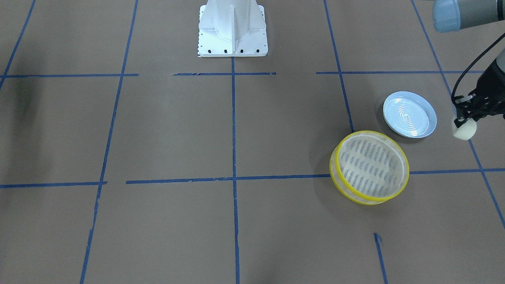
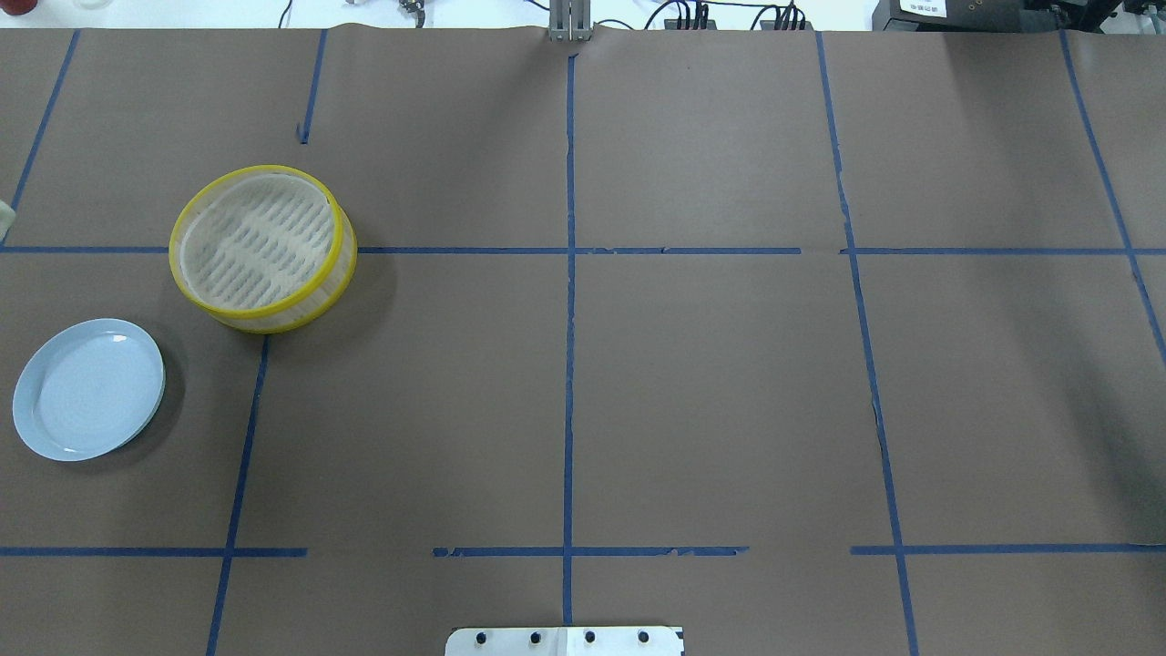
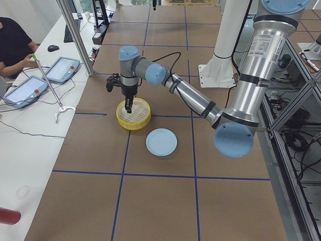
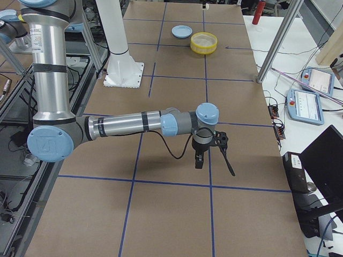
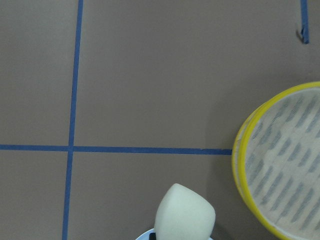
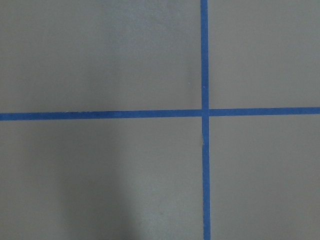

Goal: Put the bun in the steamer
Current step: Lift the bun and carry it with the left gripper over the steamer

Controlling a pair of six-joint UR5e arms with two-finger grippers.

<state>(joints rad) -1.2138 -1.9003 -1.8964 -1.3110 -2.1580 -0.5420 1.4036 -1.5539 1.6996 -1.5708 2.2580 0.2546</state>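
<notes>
The cream-white bun (image 1: 465, 131) hangs in my left gripper (image 1: 464, 121), which is shut on it and holds it above the table. It is beside the plate, on the side away from the table's middle. In the left wrist view the bun (image 5: 185, 214) is at the bottom centre, with the steamer (image 5: 285, 165) to its right. The yellow-rimmed steamer (image 1: 371, 167) is empty and stands apart from the bun, also in the overhead view (image 2: 260, 241). My right gripper (image 4: 199, 159) shows only in the exterior right view, far from the steamer; it is open.
An empty pale blue ridged plate (image 1: 409, 114) lies next to the steamer, also in the overhead view (image 2: 88, 389). The white robot base (image 1: 232, 27) stands at the table's robot side. Blue tape lines cross the brown table. An operator sits at a side desk (image 3: 12, 40).
</notes>
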